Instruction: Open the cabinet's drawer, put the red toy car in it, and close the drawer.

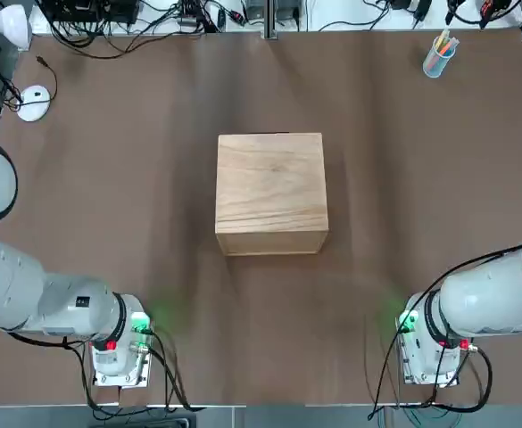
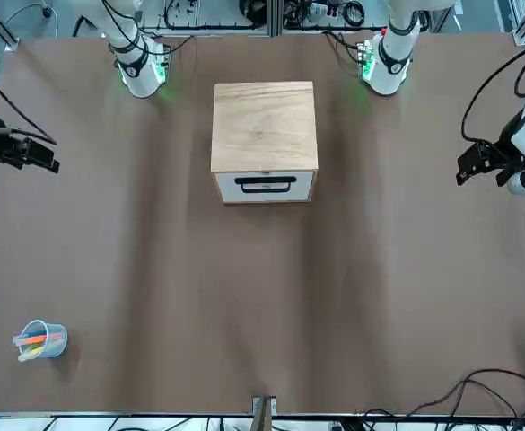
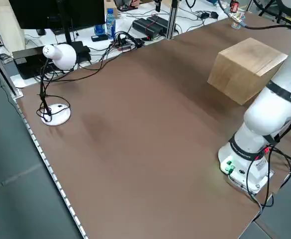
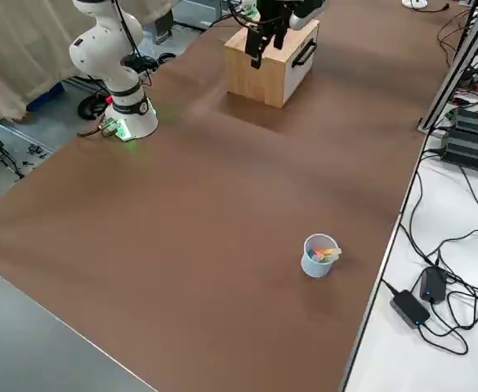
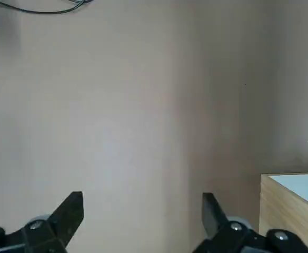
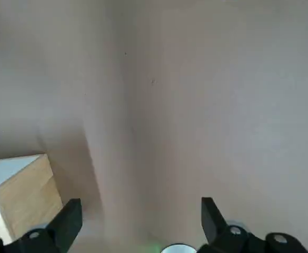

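Cabinet [image 2: 265, 127], lt. wood, sits approx. mid-table, upright, drawer side facing away from the robot, toward the front cam. Drawer [image 2: 280, 190] is shut: white front sits within the wood surround, w/ a black bar handle [image 2: 266, 184] across it.

L gripper [image 5: 143, 197] is open & empty, fingers wide apart, nothing b/w them. It hangs in the air off the cabinet's L side, well apart from it in the front view; the cabinet's corner, w/ part of its white face, shows in the L wrist view too.

R gripper [image 6: 142, 203] is also open & empty, fingers spread, up in the air on the cabinet's R side. Front view has it well apart from the cabinet; in the R side view it overlaps the cabinet, but no contact shows in the front view.

Both arms reach fwd. from their bases at the robot's edge, one either side of the cabinet.

Elsewhere on the table: pen cup [image 4: 319, 256], lt. blue, w/ colored pens leaning in it, far R area. White round stand [image 3: 55, 114] w/ a white head on top & black cables round it, far L area. Past the far edge, a white bench [image 4: 435, 327] holds black boxes [image 4: 471, 140] & lots of loose cables [image 4: 459, 286]; also a monitor [image 3: 55, 12] & blue bottle [image 3: 110, 23] at its L part.
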`<action>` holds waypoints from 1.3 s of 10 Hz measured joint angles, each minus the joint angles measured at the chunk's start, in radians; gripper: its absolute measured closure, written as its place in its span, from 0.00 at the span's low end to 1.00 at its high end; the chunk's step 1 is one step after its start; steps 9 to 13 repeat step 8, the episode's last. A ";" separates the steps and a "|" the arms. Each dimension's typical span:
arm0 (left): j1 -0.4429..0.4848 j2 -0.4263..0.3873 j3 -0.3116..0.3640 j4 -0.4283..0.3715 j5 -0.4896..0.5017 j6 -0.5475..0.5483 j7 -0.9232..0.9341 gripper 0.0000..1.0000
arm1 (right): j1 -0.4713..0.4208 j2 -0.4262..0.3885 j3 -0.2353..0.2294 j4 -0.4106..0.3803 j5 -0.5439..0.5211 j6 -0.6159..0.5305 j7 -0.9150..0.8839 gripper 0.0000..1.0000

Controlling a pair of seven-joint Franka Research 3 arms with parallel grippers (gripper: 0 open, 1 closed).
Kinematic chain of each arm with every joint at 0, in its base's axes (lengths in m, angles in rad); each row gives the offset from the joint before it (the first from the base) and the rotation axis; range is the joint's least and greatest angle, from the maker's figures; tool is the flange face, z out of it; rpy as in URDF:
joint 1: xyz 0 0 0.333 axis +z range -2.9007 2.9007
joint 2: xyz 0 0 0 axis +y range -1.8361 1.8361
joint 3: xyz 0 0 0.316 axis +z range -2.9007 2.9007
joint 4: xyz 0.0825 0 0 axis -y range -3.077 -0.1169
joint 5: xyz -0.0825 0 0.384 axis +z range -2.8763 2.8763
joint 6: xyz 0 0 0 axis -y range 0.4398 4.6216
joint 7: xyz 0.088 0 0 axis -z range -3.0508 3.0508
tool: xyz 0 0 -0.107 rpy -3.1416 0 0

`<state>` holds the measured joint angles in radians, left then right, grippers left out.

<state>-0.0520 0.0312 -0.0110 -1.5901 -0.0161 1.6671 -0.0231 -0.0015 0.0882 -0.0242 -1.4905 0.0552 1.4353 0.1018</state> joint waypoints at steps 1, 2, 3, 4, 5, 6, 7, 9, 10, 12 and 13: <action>0.000 0.000 0.000 0.000 0.000 0.000 0.000 0.01 | 0.000 0.000 0.000 0.001 0.000 0.000 0.000 0.00; 0.000 0.000 0.000 0.000 0.000 0.000 0.000 0.01 | 0.000 0.000 0.000 0.004 0.000 0.000 0.000 0.00; 0.000 0.000 0.000 0.000 0.000 0.000 0.000 0.01 | 0.000 0.000 0.000 0.006 0.000 0.001 0.000 0.00; 0.000 0.000 0.000 0.000 0.000 0.000 0.000 0.01 | 0.000 0.000 0.000 0.008 0.000 0.001 0.009 0.00; 0.000 0.000 0.000 0.000 0.000 0.000 0.000 0.01 | -0.001 0.000 0.000 0.012 0.000 0.001 0.020 0.00; 0.000 0.000 0.000 0.000 0.000 0.000 0.000 0.01 | -0.004 0.000 0.002 0.016 0.000 0.000 0.029 0.00; 0.000 0.000 0.000 0.000 0.000 0.000 0.000 0.01 | -0.014 0.000 0.009 0.018 0.000 0.000 0.031 0.00; 0.000 0.000 0.000 0.000 0.000 0.000 0.000 0.01 | -0.026 0.000 0.019 0.019 0.000 0.000 0.031 0.00; 0.000 0.000 0.000 0.000 0.000 0.000 0.000 0.01 | -0.026 0.000 0.019 0.019 0.000 0.000 0.031 0.00; 0.000 0.000 0.000 0.000 0.000 0.000 0.000 0.01 | -0.026 0.000 0.019 0.019 0.000 0.000 0.031 0.00; 0.000 0.000 0.000 0.000 0.000 0.000 0.000 0.01 | -0.026 0.000 0.019 0.019 0.000 0.000 0.031 0.00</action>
